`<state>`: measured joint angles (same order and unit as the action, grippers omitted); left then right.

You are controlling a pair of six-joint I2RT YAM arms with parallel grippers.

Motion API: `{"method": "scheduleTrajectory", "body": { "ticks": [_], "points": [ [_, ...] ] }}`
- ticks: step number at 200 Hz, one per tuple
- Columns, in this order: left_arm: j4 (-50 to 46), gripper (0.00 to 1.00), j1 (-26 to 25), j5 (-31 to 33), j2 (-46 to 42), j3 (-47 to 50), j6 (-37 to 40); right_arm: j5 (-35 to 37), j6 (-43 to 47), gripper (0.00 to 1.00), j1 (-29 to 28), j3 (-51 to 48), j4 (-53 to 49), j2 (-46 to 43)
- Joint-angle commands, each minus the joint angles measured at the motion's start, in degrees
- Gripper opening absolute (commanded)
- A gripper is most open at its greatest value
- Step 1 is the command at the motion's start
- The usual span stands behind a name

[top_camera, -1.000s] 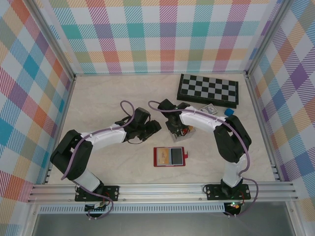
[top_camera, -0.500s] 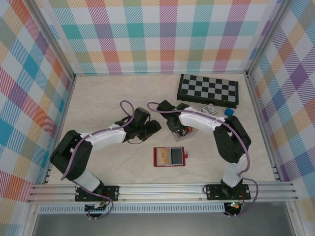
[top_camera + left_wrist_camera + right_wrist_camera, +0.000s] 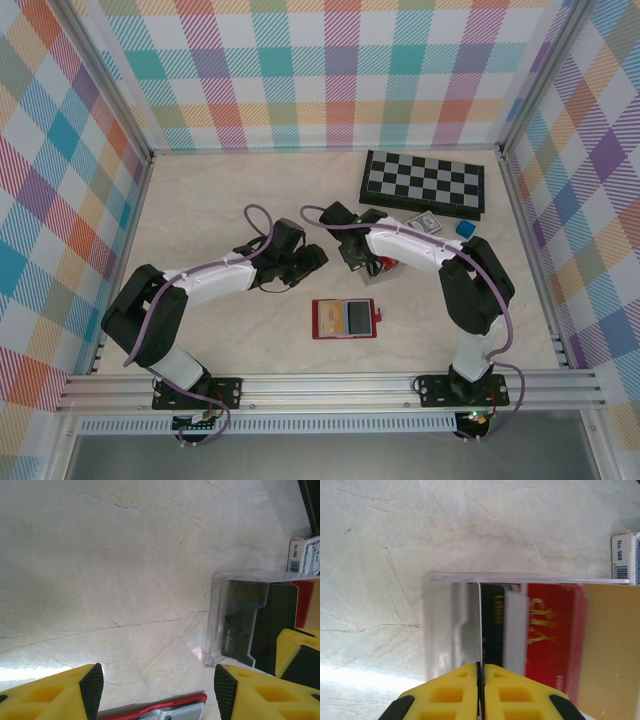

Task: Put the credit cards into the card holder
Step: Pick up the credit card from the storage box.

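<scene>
A: Right gripper (image 3: pixel 480 668) pressed together, pinching one white card (image 3: pixel 479 625) edge-on over the clear case (image 3: pixel 445 625). Its wrist view resolves one red card (image 3: pixel 547 625), one black card (image 3: pixel 492 625).
B: Left gripper (image 3: pixel 159 690) spread. Overhead shows one holder (image 3: pixel 344 318) whole, open flat between the arms; left wrist catches just its red edge.

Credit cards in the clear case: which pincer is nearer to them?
Right. The right pincer is shut on a thin card edge at the credit cards; the left pincer hangs open beside them, apart.
</scene>
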<state>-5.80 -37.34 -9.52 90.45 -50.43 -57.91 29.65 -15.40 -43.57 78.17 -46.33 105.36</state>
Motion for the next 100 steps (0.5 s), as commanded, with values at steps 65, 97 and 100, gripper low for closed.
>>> {"method": "scheduleTrajectory", "body": {
  "ticks": [65, 97, 100],
  "points": [
    [5.8, 0.62, 0.4, -3.9, -2.6, 1.0, 0.2, -9.0, -5.8, 0.0, 0.8, 0.2, -2.6, -12.1],
    [16.1, 0.66, 0.7, -9.7, -4.8, 2.2, -0.7, -30.5, -13.0, 0.0, 8.1, -8.6, 8.6, -26.1],
    [17.5, 0.67, 0.7, -10.4, -4.9, 2.3, -1.0, -33.0, -14.0, 0.0, 9.1, -9.7, 10.2, -27.4]
  ]
}}
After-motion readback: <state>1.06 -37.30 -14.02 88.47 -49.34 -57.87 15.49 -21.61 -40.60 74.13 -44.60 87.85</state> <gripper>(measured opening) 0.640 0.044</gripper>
